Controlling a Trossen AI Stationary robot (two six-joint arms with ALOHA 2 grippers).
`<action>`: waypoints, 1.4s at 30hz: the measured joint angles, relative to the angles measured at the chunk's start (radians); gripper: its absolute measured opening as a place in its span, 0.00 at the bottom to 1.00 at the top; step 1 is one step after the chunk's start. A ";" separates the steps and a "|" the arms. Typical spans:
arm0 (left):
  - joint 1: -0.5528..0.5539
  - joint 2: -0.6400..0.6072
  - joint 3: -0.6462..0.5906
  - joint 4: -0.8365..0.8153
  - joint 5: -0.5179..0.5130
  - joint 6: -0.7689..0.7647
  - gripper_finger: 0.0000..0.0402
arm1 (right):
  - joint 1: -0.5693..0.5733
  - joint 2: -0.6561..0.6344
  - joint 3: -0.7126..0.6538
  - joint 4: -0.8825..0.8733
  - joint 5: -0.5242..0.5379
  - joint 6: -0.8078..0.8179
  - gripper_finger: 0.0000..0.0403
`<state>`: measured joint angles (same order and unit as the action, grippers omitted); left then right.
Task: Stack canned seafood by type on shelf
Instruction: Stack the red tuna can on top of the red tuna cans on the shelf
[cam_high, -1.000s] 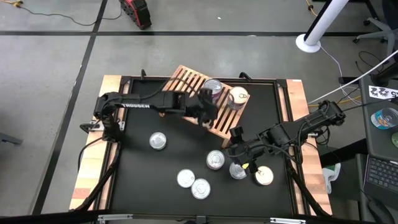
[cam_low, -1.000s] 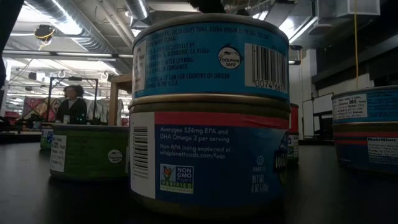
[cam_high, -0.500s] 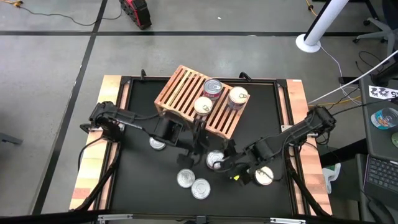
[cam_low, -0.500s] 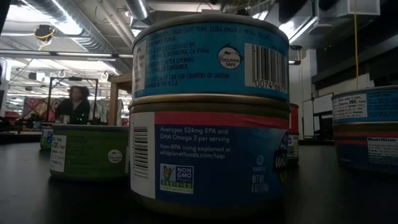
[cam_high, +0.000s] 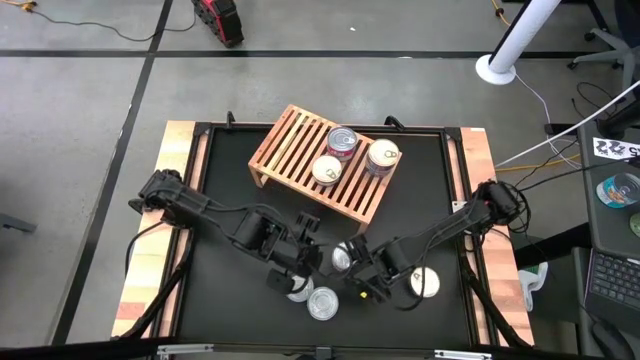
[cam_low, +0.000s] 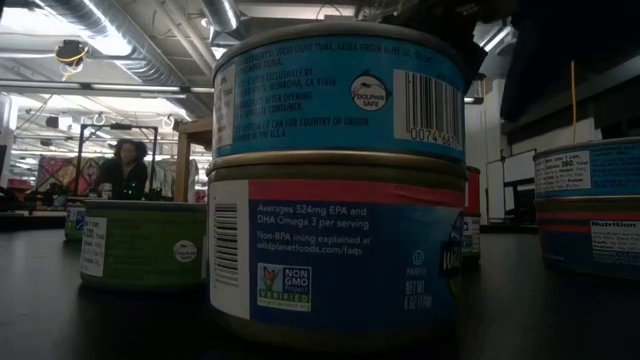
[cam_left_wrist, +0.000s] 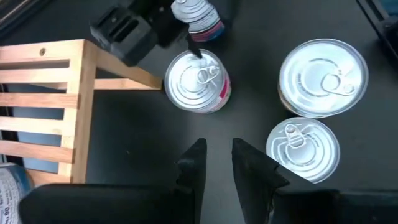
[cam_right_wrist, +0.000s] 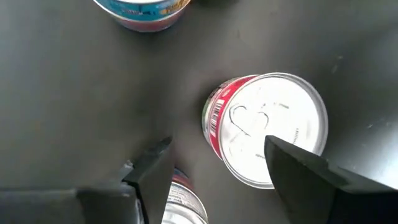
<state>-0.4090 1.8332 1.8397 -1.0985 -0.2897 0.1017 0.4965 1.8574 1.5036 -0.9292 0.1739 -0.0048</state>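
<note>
Silver-lidded round flat tins are sitting in two groups: three on the light wooden slatted shelf at the far side of the black table, the others on the table's near half. The left hand is hovering low with its fingers nearly closed, holding nothing, near a pink-sided tin. The right hand is wide open over a red-sided tin, gripping nothing.
</note>
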 joint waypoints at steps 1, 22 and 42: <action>-0.005 0.000 0.000 0.000 0.000 0.000 0.18 | 0.000 0.006 0.000 0.004 -0.002 0.000 0.61; -0.017 0.000 0.000 0.002 -0.001 -0.035 0.18 | 0.000 0.069 0.001 0.011 -0.011 0.001 0.61; -0.017 0.000 0.000 0.009 -0.001 -0.035 0.18 | 0.002 0.148 0.004 -0.044 0.150 0.000 0.46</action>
<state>-0.4259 1.8328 1.8397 -1.0893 -0.2905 0.0666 0.4980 2.0056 1.5074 -0.9730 0.3235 -0.0044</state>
